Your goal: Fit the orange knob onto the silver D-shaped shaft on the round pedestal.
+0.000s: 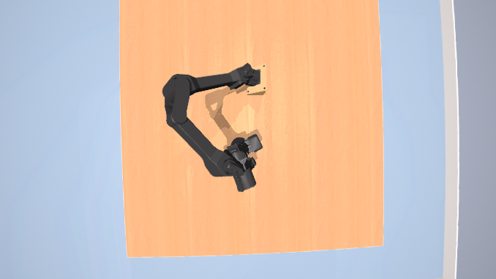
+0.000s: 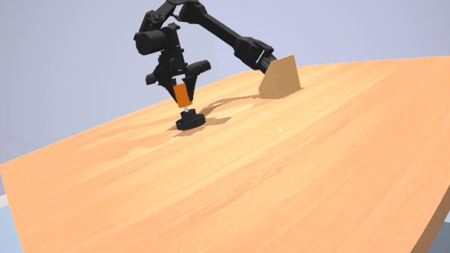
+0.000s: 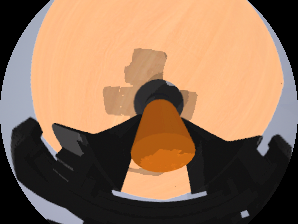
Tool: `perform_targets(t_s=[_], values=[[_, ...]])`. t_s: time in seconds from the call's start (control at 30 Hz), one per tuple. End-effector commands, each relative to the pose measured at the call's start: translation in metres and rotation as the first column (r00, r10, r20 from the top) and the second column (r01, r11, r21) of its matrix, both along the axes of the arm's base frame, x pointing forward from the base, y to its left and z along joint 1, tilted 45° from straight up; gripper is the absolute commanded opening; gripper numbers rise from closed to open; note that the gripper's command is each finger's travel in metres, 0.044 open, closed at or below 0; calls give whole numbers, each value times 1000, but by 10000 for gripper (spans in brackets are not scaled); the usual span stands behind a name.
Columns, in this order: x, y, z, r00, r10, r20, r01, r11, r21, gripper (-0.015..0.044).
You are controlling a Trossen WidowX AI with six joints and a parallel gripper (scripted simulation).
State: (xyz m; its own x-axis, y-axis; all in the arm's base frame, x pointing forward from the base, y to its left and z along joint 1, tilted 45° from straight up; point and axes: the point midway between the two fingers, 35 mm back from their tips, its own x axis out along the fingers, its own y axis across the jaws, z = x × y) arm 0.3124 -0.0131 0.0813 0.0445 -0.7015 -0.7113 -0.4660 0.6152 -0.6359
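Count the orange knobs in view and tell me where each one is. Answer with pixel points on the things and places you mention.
1. The orange knob (image 2: 182, 95) (image 3: 163, 135) is between the fingers of the end effector (image 2: 182, 99) (image 3: 160, 119), above the black pedestal (image 2: 190, 121) (image 3: 145, 100). The top view shows none; the arm could hide some there.

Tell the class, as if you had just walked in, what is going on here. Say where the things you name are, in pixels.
A black robot arm grips an orange knob (image 2: 182, 95) (image 3: 163, 137) in its hand (image 2: 183, 99). The knob is right above a dark round pedestal (image 2: 190, 123) (image 3: 145, 101), with a short piece of silver shaft (image 2: 186, 109) showing between them. It is not seated yet; whether the flat sides line up cannot be seen.
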Motion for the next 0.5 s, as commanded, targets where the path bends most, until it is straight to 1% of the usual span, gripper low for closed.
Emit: perform_targets(t_s=[0.0,0.47], values=[[1,0,0,1000,-18,24,18,1000,0,0],[1,0,0,1000,-6,11,6,1000,-1,0]])
